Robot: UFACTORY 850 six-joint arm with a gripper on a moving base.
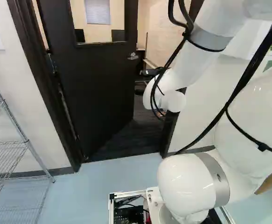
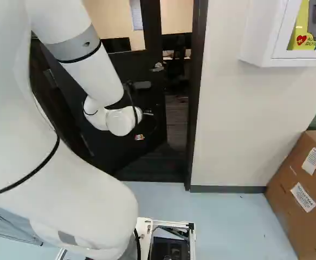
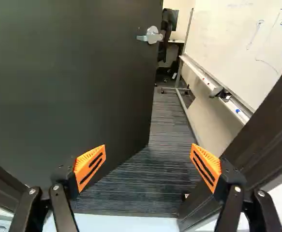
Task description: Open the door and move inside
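The door (image 1: 96, 88) stands partly swung in, away from the base; its hinges are on the robot's left, and its free edge, with the metal handle (image 3: 151, 36) near it, is out in the room beyond. The gripper (image 3: 148, 164) hangs on the near side of the door, its two fingers spread wide with nothing pinched between them. From it, the door lies ahead and to the left: the left orange pad (image 3: 89, 166) shows in front of the door's lower part, though whether it touches cannot be told, while the right orange pad (image 3: 206, 166) is across the gap from the door, by the frame post (image 3: 254, 140). The door's broad face runs slantwise, from the near hinges deeper into the room toward the handle, so a push meant to widen the way should go forward and left against that face, well away from the hinges. Past the door's free edge lie the dark floor (image 3: 167, 154) and a whiteboard (image 3: 242, 43). The latch looks free, so the step in hand is probably widening the opening before the base drives in. Too little room between door and post could let the arm or base catch on either.
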